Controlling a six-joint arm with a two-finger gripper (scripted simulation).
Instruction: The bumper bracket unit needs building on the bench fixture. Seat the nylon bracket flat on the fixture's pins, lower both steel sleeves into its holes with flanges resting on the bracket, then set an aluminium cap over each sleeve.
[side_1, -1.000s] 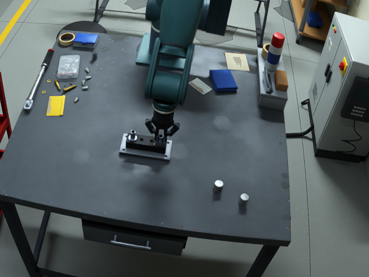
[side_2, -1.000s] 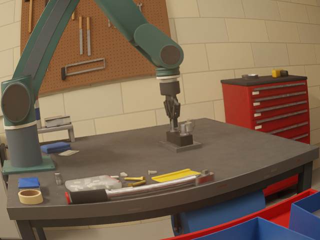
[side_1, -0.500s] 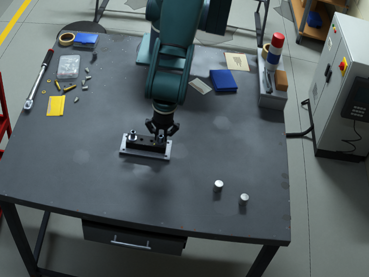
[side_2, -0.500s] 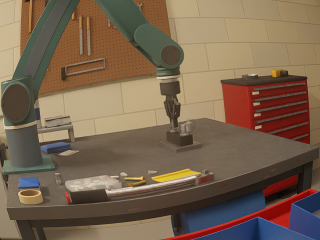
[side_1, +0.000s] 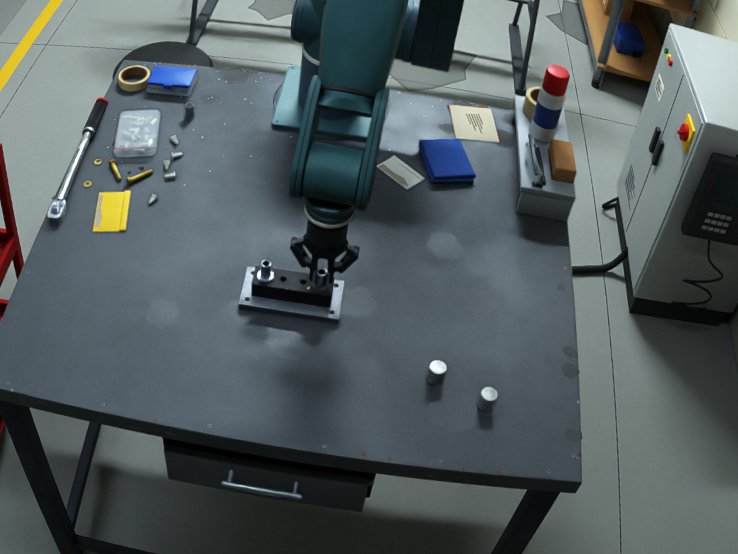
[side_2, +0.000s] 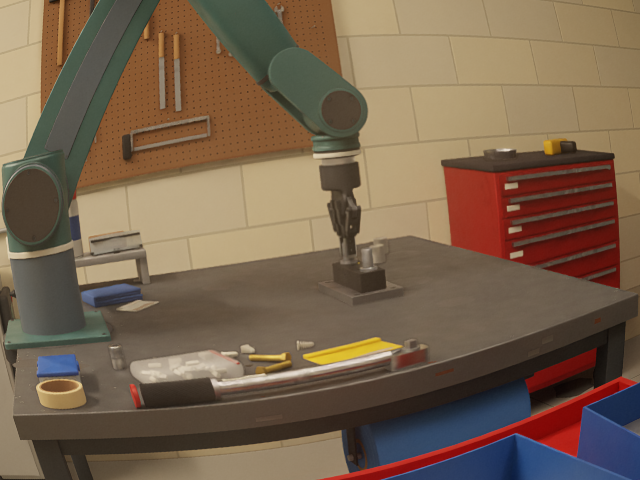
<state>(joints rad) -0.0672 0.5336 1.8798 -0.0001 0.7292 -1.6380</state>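
Observation:
My gripper (side_1: 322, 271) (side_2: 348, 251) points straight down over the right end of the black nylon bracket (side_1: 291, 287) (side_2: 359, 277), which sits on the grey fixture plate (side_1: 291, 300) (side_2: 360, 291) near the middle of the bench. One steel sleeve (side_1: 265, 270) (side_2: 367, 258) stands in the bracket's left hole with its flange on the bracket. A second steel sleeve (side_1: 322, 276) stands upright at the right hole, between my fingers. Two aluminium caps (side_1: 436, 371) (side_1: 487, 398) stand apart on the bench toward the front right. My gripper is closed around the second sleeve.
A clear bag of small parts (side_1: 137, 132) lies at the far left with loose bolts, a yellow card (side_1: 112, 210) and a torque wrench (side_1: 76, 160). A blue cloth (side_1: 446, 160) and a grey stand with a striped beacon (side_1: 549, 104) sit at the back right.

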